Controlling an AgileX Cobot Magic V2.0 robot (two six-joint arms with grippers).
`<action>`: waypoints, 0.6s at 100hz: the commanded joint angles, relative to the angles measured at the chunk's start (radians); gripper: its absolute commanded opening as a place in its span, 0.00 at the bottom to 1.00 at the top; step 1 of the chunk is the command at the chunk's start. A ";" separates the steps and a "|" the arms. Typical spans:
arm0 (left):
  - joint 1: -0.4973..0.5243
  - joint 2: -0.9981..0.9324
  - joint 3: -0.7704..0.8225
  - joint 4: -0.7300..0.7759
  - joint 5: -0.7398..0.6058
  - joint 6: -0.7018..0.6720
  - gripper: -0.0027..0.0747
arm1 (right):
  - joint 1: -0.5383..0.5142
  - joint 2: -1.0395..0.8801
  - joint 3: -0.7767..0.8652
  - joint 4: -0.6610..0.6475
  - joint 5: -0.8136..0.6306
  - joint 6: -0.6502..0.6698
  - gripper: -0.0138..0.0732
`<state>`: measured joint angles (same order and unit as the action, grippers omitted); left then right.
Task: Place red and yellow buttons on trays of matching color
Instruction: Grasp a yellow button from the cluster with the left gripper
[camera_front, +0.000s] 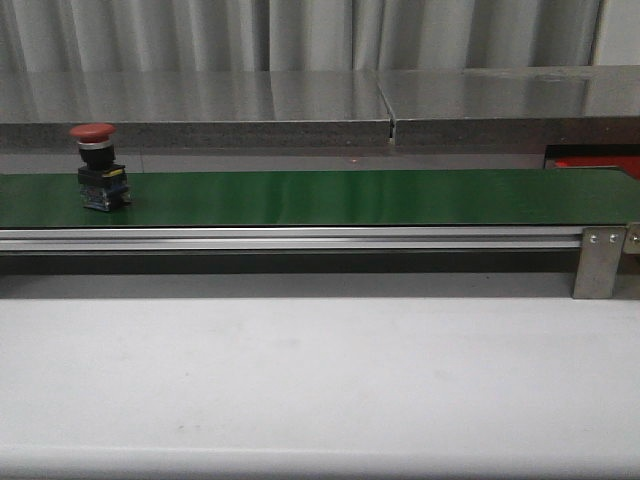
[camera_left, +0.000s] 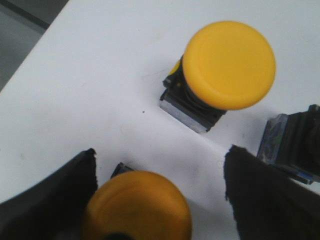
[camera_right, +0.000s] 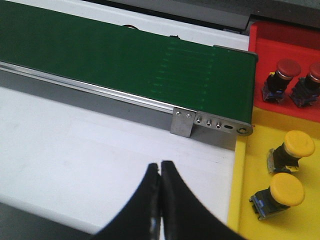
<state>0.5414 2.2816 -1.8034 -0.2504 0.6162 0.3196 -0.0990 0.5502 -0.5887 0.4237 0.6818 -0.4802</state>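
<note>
At the left end of the green conveyor belt (camera_front: 330, 197) a red button (camera_front: 99, 166) stands upright: a rounded mushroom cap over a dark, boxy body with bluish and yellow details. The belt is smooth with a faint sheen and rides on a silvery metal rail (camera_front: 290, 238) that ends in a riveted bracket near the right. In front of it lies the plain, matte white tabletop (camera_front: 320, 380).

In the left wrist view the left gripper (camera_left: 160, 195) hangs close over a white surface with its dark, rough-edged fingers (camera_left: 47, 200) set well apart. One yellow button (camera_left: 137, 207), glossy and domed, sits between them near the left finger; whether they touch it I cannot tell. A second yellow button (camera_left: 227, 65) with a flat round cap on a grey-black block stands beyond, apart from the fingers.

The right gripper (camera_right: 160, 175) is over the tabletop near the belt's right end, its two smooth black fingers pressed together with nothing between them. Beside it a yellow tray (camera_right: 240, 175) carries two yellow-capped buttons (camera_right: 287, 190), and a red tray (camera_right: 280, 40) past it carries two red-capped ones (camera_right: 287, 70).
</note>
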 joint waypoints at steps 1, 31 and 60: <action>-0.004 -0.066 -0.032 -0.022 -0.048 0.003 0.47 | 0.001 0.001 -0.025 0.020 -0.055 -0.008 0.02; -0.004 -0.079 -0.032 -0.022 -0.022 0.003 0.08 | 0.001 0.001 -0.025 0.020 -0.055 -0.008 0.02; -0.004 -0.214 -0.032 -0.067 0.058 -0.007 0.01 | 0.001 0.001 -0.025 0.020 -0.055 -0.008 0.02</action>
<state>0.5399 2.1922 -1.8034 -0.2634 0.6854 0.3234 -0.0990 0.5502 -0.5887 0.4237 0.6818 -0.4802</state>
